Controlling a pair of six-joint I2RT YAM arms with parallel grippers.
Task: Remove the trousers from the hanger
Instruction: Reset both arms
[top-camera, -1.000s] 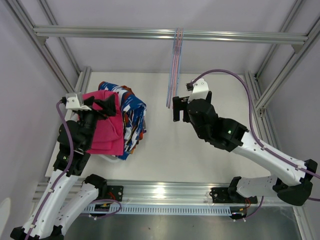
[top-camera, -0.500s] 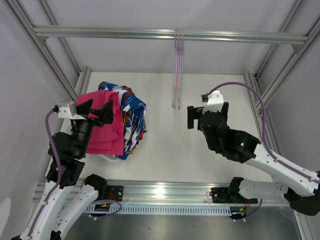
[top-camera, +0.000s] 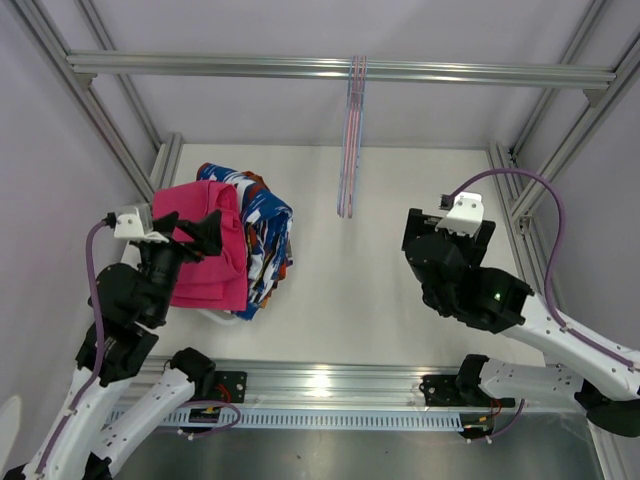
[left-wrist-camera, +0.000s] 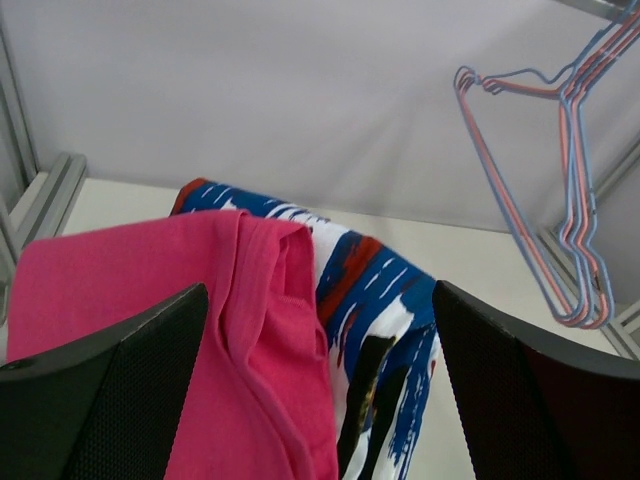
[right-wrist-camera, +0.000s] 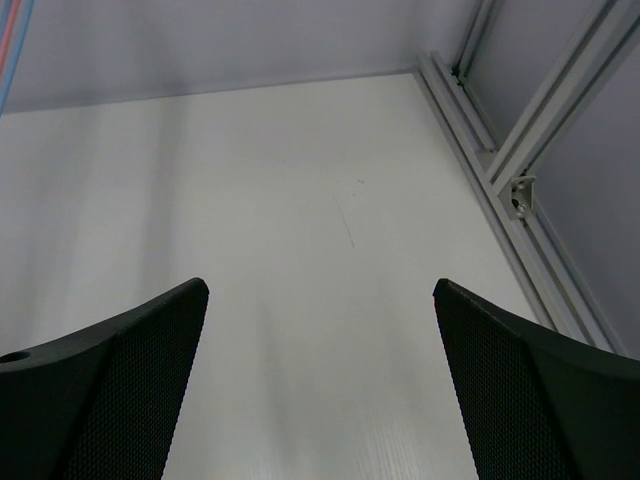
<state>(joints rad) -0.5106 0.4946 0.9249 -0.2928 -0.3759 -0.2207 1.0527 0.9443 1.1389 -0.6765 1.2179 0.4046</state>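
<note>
- Top external: the trousers (top-camera: 235, 245) lie stacked at the far left of the table (top-camera: 400, 300), with the pink pair (top-camera: 205, 265) on top. The wire hangers (top-camera: 347, 160) hang bare from the far rail (top-camera: 480, 72), so the job looks done. The left gripper (top-camera: 200, 235) hovers spread over the stack. The right gripper (top-camera: 448, 228), also spread, sits right of the hangers and apart from them.
- Left wrist: the left gripper (left-wrist-camera: 320, 300) is wide apart and holds nothing. The pink pair (left-wrist-camera: 150, 300) and the patterned pair (left-wrist-camera: 370, 290) lie just below. A low sweep could snag a fold and drag the stack off the table's left side.
- Right wrist: the right gripper (right-wrist-camera: 320, 290) is spread over bare table (right-wrist-camera: 300, 180). A leftward swing could knock the hangers (right-wrist-camera: 12, 45).
</note>
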